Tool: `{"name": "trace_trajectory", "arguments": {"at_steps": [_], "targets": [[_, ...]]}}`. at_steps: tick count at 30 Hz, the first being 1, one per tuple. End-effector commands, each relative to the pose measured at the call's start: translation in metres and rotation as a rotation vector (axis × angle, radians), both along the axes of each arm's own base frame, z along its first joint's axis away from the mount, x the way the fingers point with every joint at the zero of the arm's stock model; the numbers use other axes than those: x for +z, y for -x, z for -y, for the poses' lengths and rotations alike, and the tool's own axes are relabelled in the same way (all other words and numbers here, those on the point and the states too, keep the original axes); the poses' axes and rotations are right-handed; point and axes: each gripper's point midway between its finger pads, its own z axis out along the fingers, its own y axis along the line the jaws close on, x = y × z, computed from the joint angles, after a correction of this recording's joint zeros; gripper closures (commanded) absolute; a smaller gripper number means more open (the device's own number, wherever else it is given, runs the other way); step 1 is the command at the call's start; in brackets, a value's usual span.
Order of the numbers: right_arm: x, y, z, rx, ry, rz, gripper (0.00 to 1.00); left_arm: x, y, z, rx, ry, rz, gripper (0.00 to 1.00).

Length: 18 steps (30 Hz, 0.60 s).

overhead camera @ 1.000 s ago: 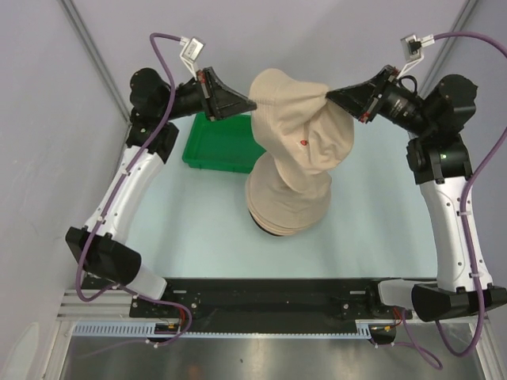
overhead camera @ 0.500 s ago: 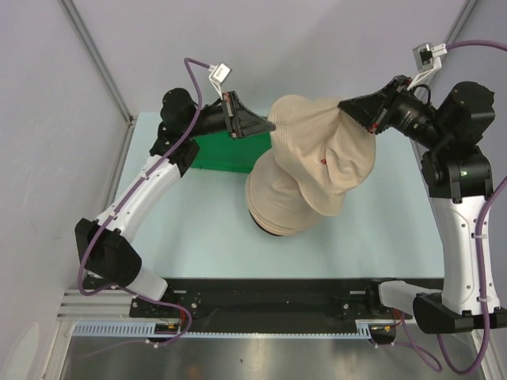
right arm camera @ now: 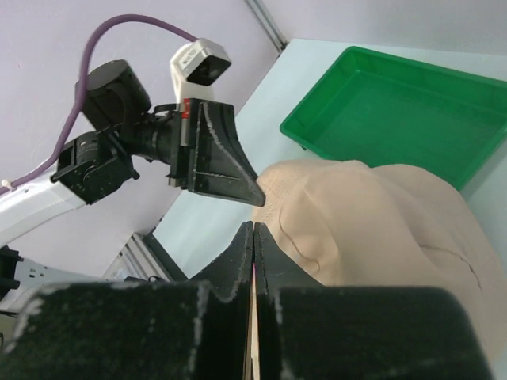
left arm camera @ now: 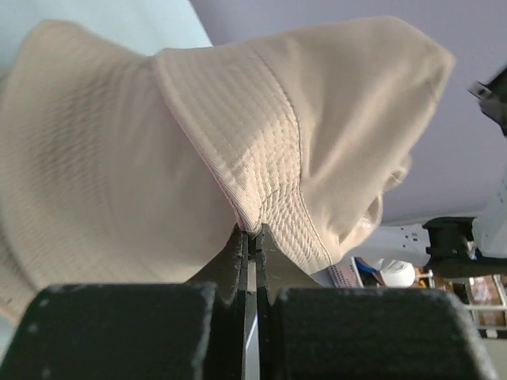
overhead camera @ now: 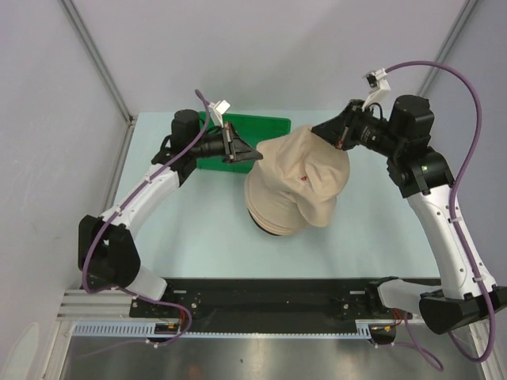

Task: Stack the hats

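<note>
A beige brimmed hat (overhead camera: pixel 305 170) hangs between my two grippers, low over a stack of beige hats (overhead camera: pixel 273 212) at the table's middle, draping onto it. My left gripper (overhead camera: pixel 255 157) is shut on the hat's left brim; in the left wrist view its tips (left arm camera: pixel 250 232) pinch the stitched brim (left arm camera: pixel 261 150). My right gripper (overhead camera: pixel 321 129) is shut on the brim's far right edge; in the right wrist view its tips (right arm camera: pixel 253 227) are closed with a sliver of fabric between them beside the hat (right arm camera: pixel 372 226).
A green plastic tray (overhead camera: pixel 269 127) sits at the back of the table behind the hat, also in the right wrist view (right arm camera: pixel 396 111). Grey walls stand close on the left and the far side.
Both grippers have come down and inward with the hat. The hat, held high and stretched before, now sits low over the stack.
</note>
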Motion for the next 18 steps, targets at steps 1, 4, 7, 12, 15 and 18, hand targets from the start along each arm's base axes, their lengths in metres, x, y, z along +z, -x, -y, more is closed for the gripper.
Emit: {"name": "trace_trajectory", "arguments": {"at_steps": [1,4,7,12,15,18], "targets": [[0.018,-0.008,-0.004,-0.053,0.021,0.108,1.0,0.006,-0.002,-0.028,0.078,-0.026,0.011,1.0],[0.014,-0.013,0.001,-0.096,0.038,0.101,1.0,0.006,-0.001,-0.038,0.097,-0.012,-0.034,1.0],[0.005,-0.019,0.004,-0.117,0.068,0.082,1.0,0.008,0.007,-0.04,0.09,0.003,-0.069,1.0],[-0.014,-0.024,0.011,-0.16,0.058,0.014,0.87,0.019,0.018,-0.038,0.065,0.074,-0.139,1.0],[-0.021,-0.026,0.026,-0.195,-0.012,-0.044,0.64,0.036,0.02,-0.036,0.041,0.124,-0.131,1.0],[-0.014,-0.023,0.055,-0.245,-0.132,-0.06,0.5,0.042,0.018,-0.037,0.036,0.121,-0.099,1.0]]}}
